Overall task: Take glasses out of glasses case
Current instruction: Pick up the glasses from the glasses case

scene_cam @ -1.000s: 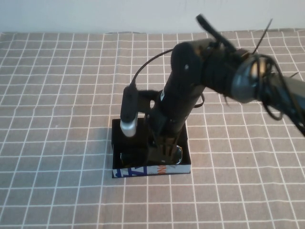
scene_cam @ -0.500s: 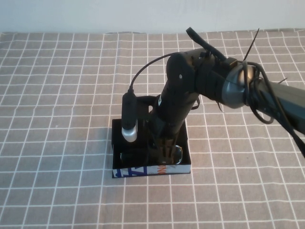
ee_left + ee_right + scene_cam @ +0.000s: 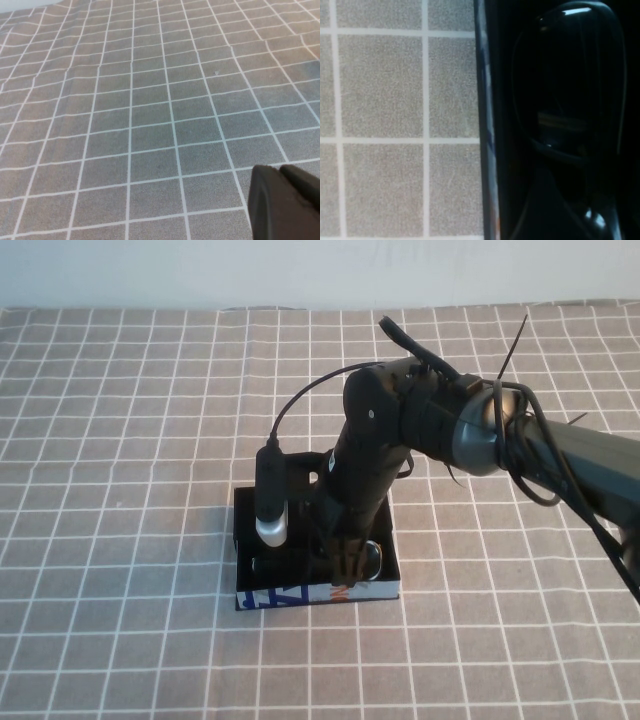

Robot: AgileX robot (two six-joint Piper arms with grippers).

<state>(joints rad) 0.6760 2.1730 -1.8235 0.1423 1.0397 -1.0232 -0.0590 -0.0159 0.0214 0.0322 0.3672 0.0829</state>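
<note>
Since the earlier frames, the right arm has lowered and drawn in, bringing its wrist down over the glasses case (image 3: 317, 558) and its pincer deeper into the box; the case itself has not shifted.

The glasses case is a shallow rectangular black box lying on the table (image 3: 120, 440), which is covered with a grey woven cloth ruled in a white grid. The white front edge of the case carries blue and orange printing. In the right wrist view this edge appears as a thin pale strip (image 3: 485, 125) with the textured cloth (image 3: 385, 85) beside it.

The glasses (image 3: 372, 558) lie inside the case, along its front side. One glossy dark lens (image 3: 567, 75), rounded and set in thick black plastic, fills the upper right part of the right wrist view.

The right pincer (image 3: 343, 562) is inside the case just beside the lens. Its fingers are spread; whether they have hold of the frame cannot be told, black on black.

The left pincer (image 3: 285, 205) hangs above bare cloth; both black fingertips show, closed together.
</note>
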